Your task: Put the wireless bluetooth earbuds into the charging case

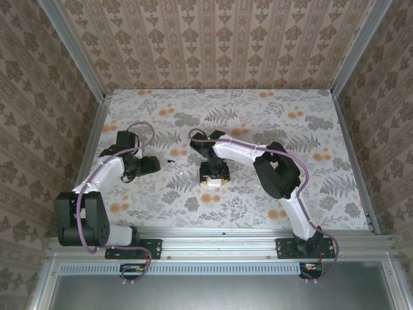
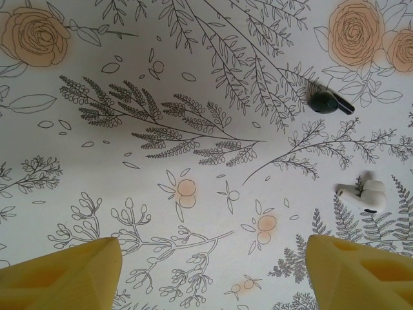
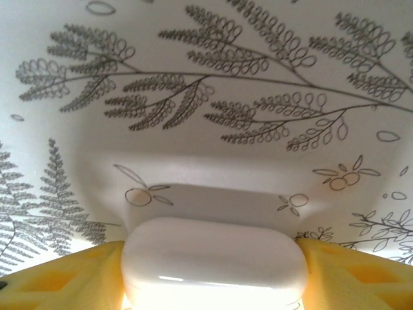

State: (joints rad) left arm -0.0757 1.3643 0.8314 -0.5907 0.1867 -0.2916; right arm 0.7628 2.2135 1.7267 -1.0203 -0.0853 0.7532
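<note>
- Floral table covering is spreading across the scene, with patterned wallpaper walls rising around it.
- At bottom centre of the right wrist view, the white charging case is sitting on the cloth.
- The right gripper is clamping it, yellow fingers pressing against both sides.
- A dark earbud is lying at upper right of the left wrist view, and a white earbud is lying below it, apart.
- The left gripper is hanging wide apart, holding nothing.

Bright, even light casts soft shadows, and the close charging case carries a glare streak, perhaps slightly blurred.
</note>
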